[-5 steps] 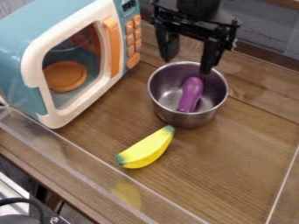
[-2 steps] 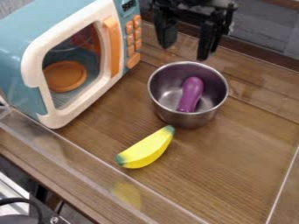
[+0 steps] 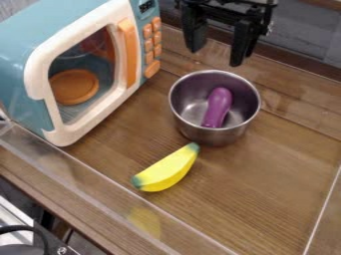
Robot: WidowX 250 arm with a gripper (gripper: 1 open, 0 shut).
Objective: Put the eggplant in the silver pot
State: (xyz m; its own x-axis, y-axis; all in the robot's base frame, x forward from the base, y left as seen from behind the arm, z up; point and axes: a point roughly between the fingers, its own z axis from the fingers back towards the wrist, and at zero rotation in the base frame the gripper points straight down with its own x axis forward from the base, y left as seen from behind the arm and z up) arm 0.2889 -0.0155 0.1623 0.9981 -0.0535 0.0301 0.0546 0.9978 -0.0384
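Eggplant lies inside the silver pot, gripper hanging open above it.

The purple eggplant (image 3: 217, 106) rests within the silver pot (image 3: 184, 119) on the wooden desk (image 3: 266, 179). The black gripper (image 3: 220, 40) points down above the pot's far rim, its jaws spread and holding nothing. A teal toy microwave (image 3: 74, 60) stands left of the pot; a yellow banana (image 3: 167, 168) lies nearer the camera.

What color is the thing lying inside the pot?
Purple. The eggplant in the pot shows clearly in the camera view.
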